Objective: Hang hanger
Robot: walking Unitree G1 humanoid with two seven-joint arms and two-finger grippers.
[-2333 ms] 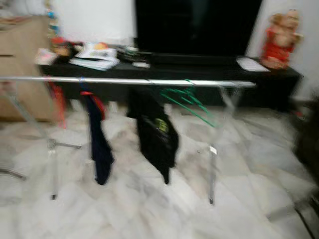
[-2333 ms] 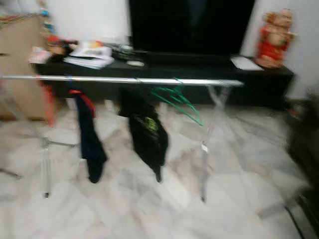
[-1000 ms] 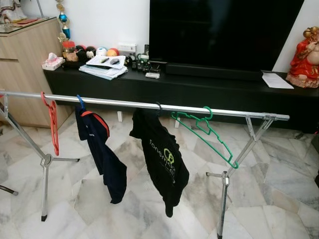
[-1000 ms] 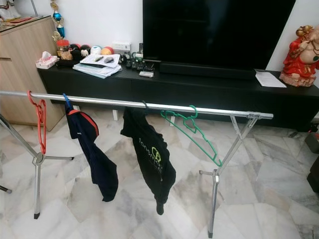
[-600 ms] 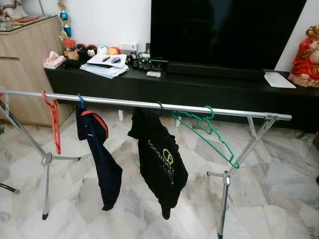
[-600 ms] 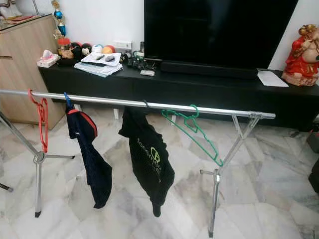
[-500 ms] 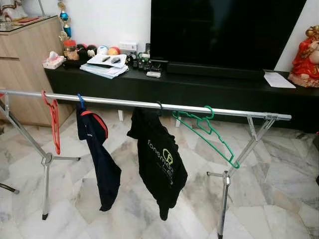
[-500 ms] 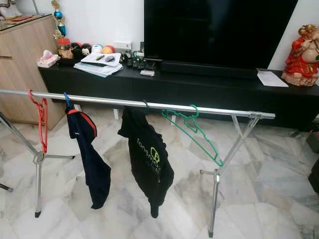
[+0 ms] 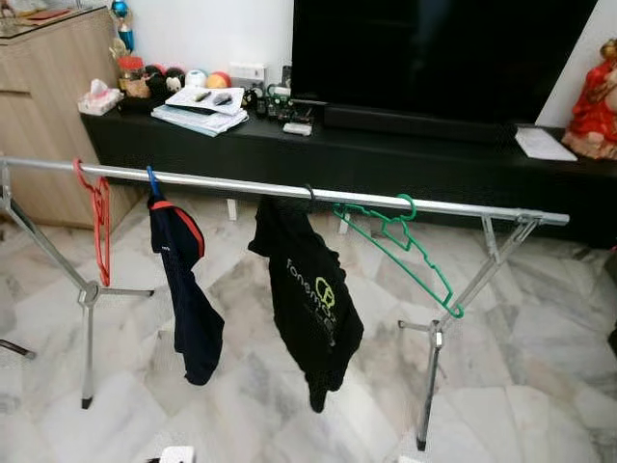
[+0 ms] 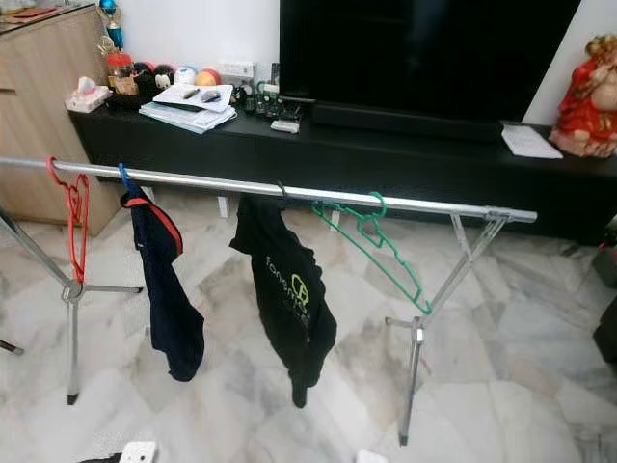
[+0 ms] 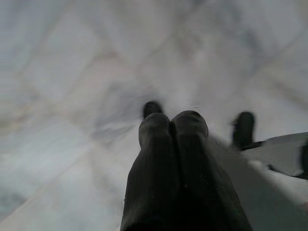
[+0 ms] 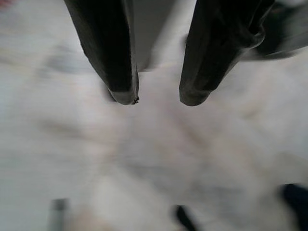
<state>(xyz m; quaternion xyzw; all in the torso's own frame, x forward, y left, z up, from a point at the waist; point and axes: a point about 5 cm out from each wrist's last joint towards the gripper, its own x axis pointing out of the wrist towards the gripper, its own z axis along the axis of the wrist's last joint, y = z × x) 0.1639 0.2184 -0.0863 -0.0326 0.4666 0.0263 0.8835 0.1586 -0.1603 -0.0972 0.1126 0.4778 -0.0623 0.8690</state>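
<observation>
Across the middle of my head view runs a silver clothes rail (image 9: 289, 189) on folding legs, standing on a pale marble floor (image 9: 540, 367). At about 3 o'clock from the rail's centre the green hanger (image 9: 400, 253) hangs by its hook on the bar, empty and tilted, its lower end close to the rail's right leg. Just at 9 o'clock from it hangs a black T-shirt (image 9: 310, 299) with a green logo, then a navy garment (image 9: 188, 289) with red trim on a blue hook, and far out at 9 o'clock a red hanger (image 9: 98, 220), also empty.

Beyond the rail, toward 12 o'clock, I see a long black TV cabinet (image 9: 386, 164) with a large dark television (image 9: 434, 53) on it. Papers (image 9: 201, 108), small balls and jars sit on its left part, a sheet of paper (image 9: 545, 143) and a red figurine (image 9: 598, 101) on its right. A wooden cabinet (image 9: 43, 106) stands at 10 o'clock.

My left gripper (image 11: 172, 126) points down at the marble, jaws pressed together with nothing between them. My right gripper (image 12: 158, 98) also hangs over the floor, jaws parted with a clear gap and holding nothing. Both wrist views are blurred.
</observation>
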